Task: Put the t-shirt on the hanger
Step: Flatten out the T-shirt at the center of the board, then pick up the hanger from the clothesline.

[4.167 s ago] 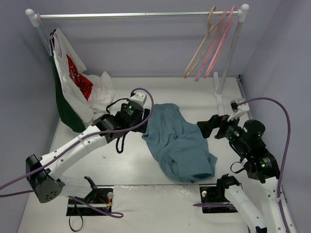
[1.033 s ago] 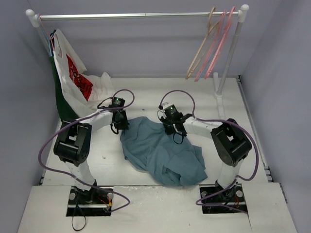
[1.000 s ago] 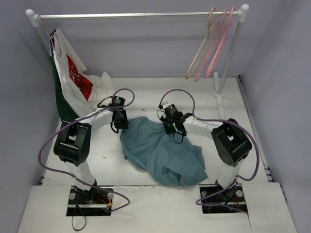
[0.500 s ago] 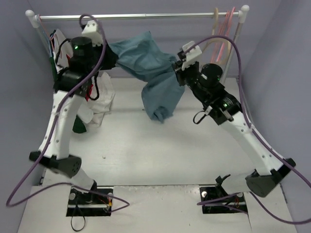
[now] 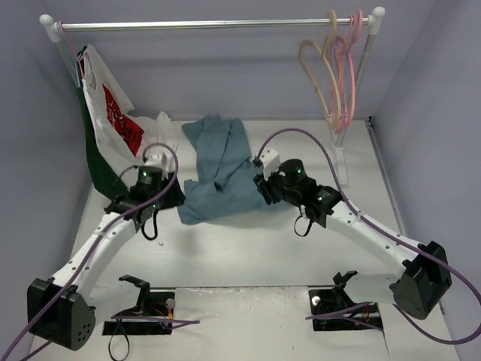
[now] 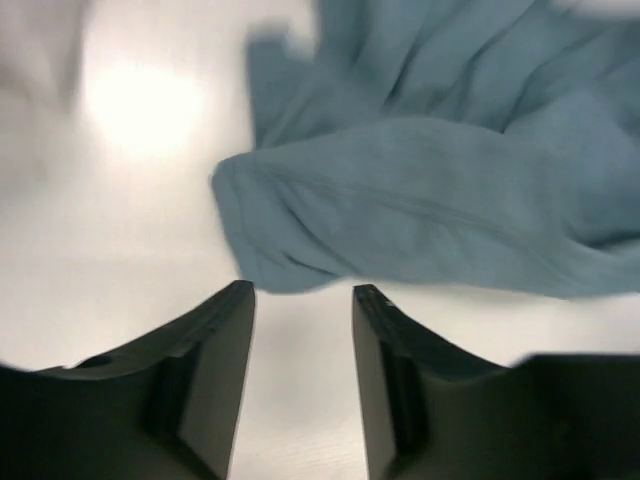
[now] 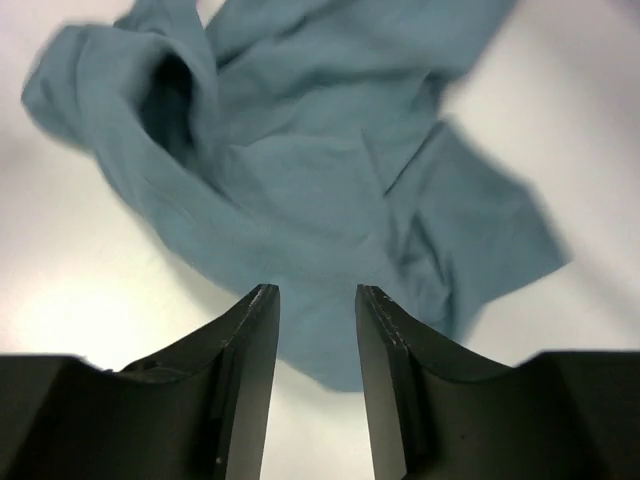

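- Black left gripper [image 6: 303, 292] sits low over the white desk [image 5: 248, 252]. Its two fingers are apart and hold nothing. Only bare desk shows in the gap.
- Just past its tips lies a folded edge of the teal-blue t-shirt [image 5: 216, 169]. The tips are very near the cloth.
- The black right gripper [image 7: 317, 292] is on the other side of the t-shirt. Its fingers are apart too, and no cloth is pinched between them. The shirt lies under and beyond its tips.
- The t-shirt is a wrinkly heap on the middle of the desk, between the two grippers. It lies on the desk, not on a hanger.
- Further back on the left, a white garment with red print [image 5: 101, 83] and a dark green garment [image 5: 94, 162] hang from the left end of the metal rail [image 5: 210, 24].
- At the far right end of the rail hangs the beige hanger [image 5: 310, 74]. It is bare and hangs just beside the pink hangers [image 5: 347, 71].
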Action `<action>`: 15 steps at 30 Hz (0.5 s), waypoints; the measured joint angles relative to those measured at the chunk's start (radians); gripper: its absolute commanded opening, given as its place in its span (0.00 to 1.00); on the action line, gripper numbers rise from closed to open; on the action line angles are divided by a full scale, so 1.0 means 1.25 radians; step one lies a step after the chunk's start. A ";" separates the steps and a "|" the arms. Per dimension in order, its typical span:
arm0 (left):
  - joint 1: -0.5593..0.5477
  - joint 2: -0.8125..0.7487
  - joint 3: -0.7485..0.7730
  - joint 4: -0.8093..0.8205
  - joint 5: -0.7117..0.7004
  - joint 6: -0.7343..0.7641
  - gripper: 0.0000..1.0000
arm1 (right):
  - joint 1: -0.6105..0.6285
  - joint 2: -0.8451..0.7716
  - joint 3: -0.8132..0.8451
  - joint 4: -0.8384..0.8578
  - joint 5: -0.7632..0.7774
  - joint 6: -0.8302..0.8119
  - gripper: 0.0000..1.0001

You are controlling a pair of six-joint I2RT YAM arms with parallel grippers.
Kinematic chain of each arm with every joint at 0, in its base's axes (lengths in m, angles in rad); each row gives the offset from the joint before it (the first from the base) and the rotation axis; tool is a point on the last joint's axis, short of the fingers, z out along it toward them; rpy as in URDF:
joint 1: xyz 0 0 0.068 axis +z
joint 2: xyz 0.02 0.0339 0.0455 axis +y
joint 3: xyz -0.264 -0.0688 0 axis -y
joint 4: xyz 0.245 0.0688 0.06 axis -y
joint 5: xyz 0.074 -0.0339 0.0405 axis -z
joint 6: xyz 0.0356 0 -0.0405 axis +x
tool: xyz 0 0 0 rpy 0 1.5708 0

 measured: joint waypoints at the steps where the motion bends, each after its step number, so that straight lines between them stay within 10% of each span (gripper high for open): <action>1: 0.000 0.006 -0.064 0.006 0.004 -0.020 0.48 | 0.013 0.006 -0.020 -0.013 0.000 0.016 0.39; 5: 0.000 -0.029 -0.189 -0.063 0.011 -0.069 0.51 | 0.056 0.001 -0.042 -0.044 -0.002 0.078 0.41; 15: -0.005 -0.108 -0.060 -0.089 0.029 -0.074 0.53 | 0.070 -0.110 -0.040 -0.082 -0.001 0.185 0.47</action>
